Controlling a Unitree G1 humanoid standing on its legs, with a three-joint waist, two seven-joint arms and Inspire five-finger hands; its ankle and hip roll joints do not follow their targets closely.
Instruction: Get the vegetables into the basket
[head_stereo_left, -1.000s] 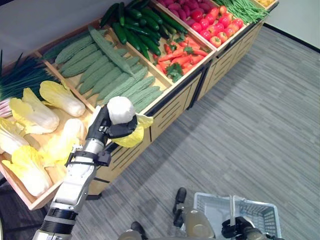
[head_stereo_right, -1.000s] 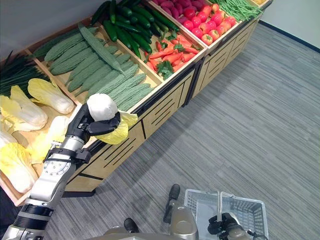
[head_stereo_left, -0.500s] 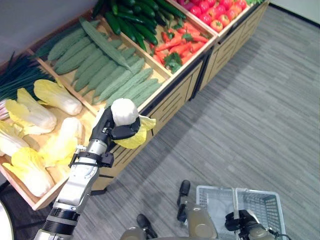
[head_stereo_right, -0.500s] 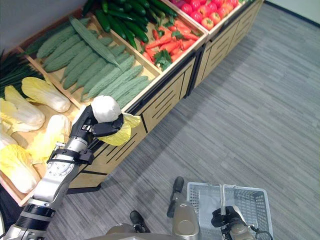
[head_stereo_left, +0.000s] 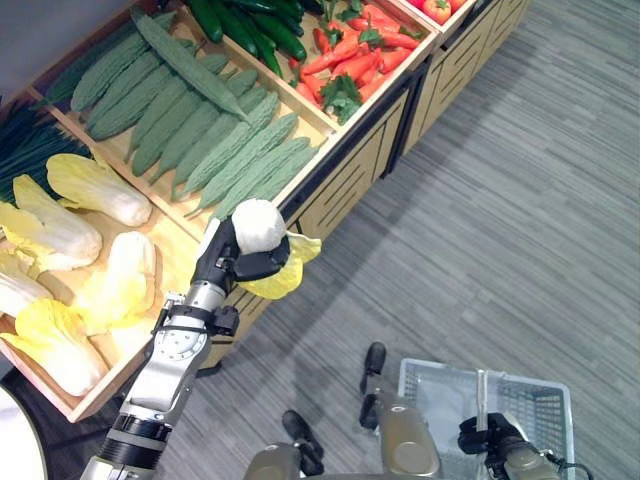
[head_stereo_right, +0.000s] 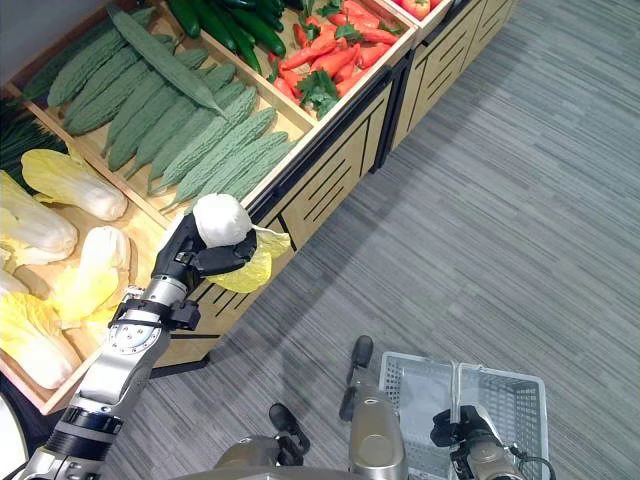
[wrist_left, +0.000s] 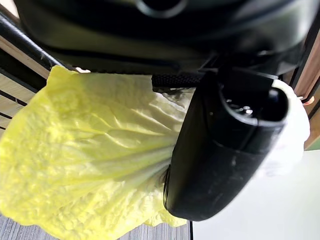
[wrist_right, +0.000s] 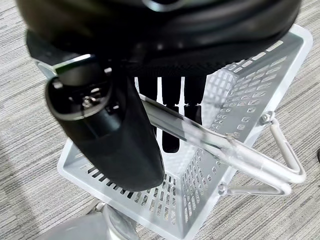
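Left hand (head_stereo_left: 235, 262) is raised in front of the wooden produce stand (head_stereo_left: 345, 175), its fingers and thumb curled tight round a napa cabbage (head_stereo_left: 262, 240); the white stem end points up and the yellow leaves (wrist_left: 85, 150) spill out below and to the right of the palm. In the left wrist view the thumb (wrist_left: 225, 150) presses across the crinkled leaves. The held cabbage hangs just past the stand's front edge, over the grey striped floor (head_stereo_left: 520, 220), well apart from the basket. Right hand (head_stereo_left: 495, 438) sits low at the bottom right, its fingers wrapped round the handle (wrist_right: 200, 135) of a pale grey plastic basket (head_stereo_right: 500, 385); the right wrist view shows the dark fingers hooked over the clear bar, with the perforated basket walls beneath and nothing visible inside. On the stand, the nearest compartment holds several more napa cabbages (head_stereo_left: 95, 190) lying on their sides. The next compartment along is piled with bitter gourds (head_stereo_left: 220, 140), 1 long one lying diagonally on top. Beyond that lie dark green cucumbers (head_stereo_left: 250, 25), then red chillies (head_stereo_left: 350, 50) with leafy green tops. A bundle of green onions (head_stereo_left: 30, 150) lies at the far left of the stand, behind the cabbages.
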